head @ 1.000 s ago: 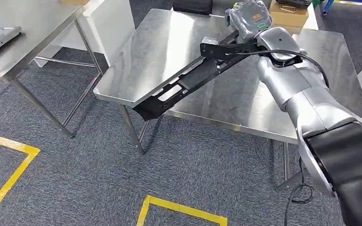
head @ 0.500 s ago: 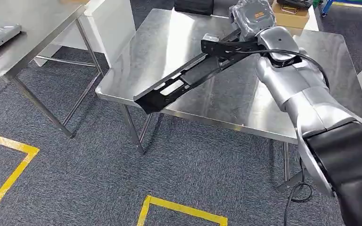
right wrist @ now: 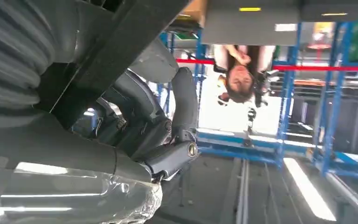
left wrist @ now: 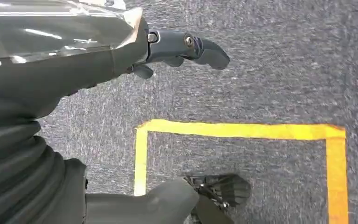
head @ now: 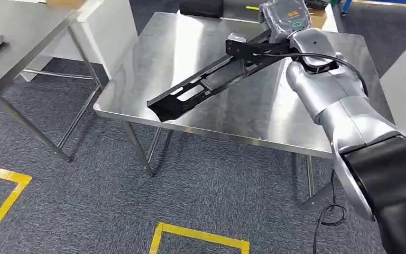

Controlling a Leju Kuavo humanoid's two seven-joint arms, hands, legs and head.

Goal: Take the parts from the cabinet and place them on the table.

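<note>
A: Head view, item one? 
B: We log the right robot hand [head: 284, 20] gripping a long black part [head: 211, 79], slanted above the steel worktop [head: 254, 114].

A: Left wrist? 
B: Left robot hand [left wrist: 182, 49], fingers spread, holding nothing, over carpet [left wrist: 270, 84].

A: Right wrist? 
B: Fingers [right wrist: 144, 107] wrapped round the part [right wrist: 121, 46].

I log: grey carpet floor [head: 84, 201] with yellow tape squares [head: 198, 235]; second steel table [head: 16, 32] at left; white cabinet [head: 108, 26] behind; blue shelving racks [right wrist: 331, 93] and bright light beyond.
</note>
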